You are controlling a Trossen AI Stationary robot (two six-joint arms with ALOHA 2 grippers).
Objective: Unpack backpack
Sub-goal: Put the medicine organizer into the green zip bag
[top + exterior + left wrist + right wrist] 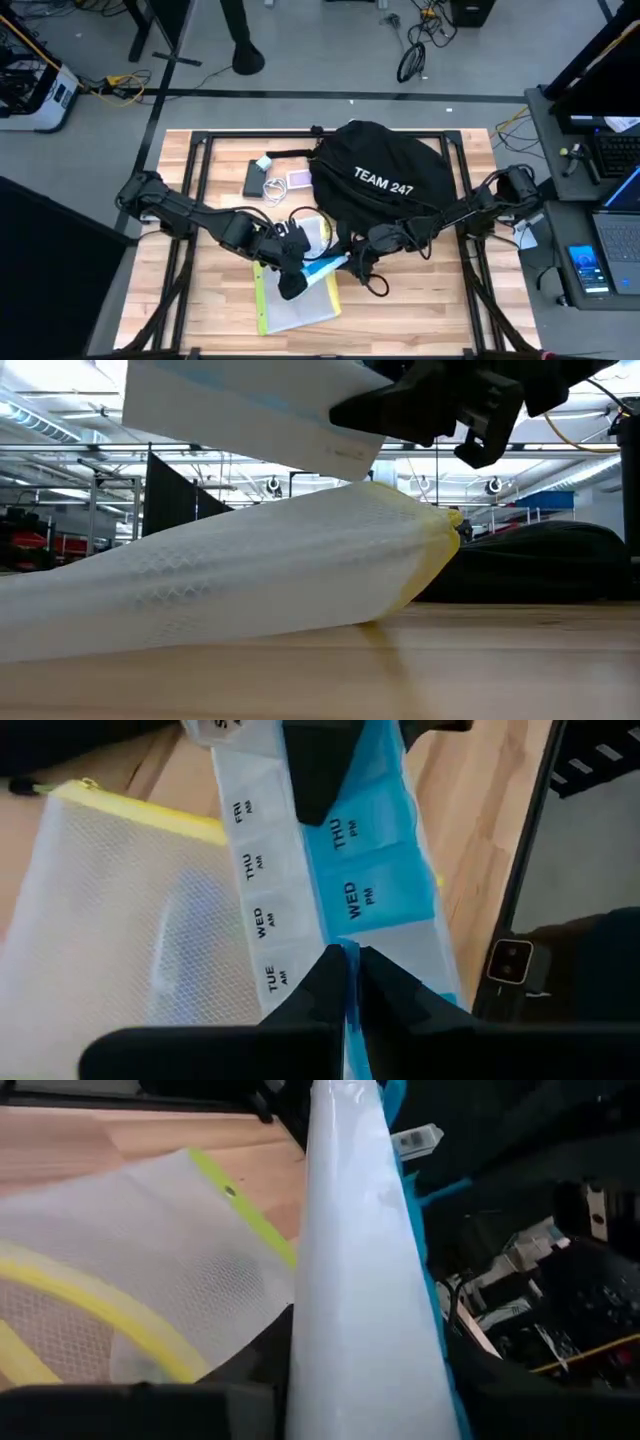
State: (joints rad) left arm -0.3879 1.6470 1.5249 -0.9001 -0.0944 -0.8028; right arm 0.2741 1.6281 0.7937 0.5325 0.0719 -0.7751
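Wooden counter (pixel 420 310) is carrying the backpack (pixel 385 180) at its far middle, while both arms' jaws are pinching the weekly pill organizer (pixel 330 870) from opposite ends above the white mesh pouch (pixel 295 295), apparently for a handover or set-down.

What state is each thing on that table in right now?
Backpack: lying on the table.
Pill organizer: lifted above the mesh pouch, gripped at both ends.
Mesh pouch: lying flat.
Left gripper: shut on the pill organizer.
Right gripper: at the organizer's other end.
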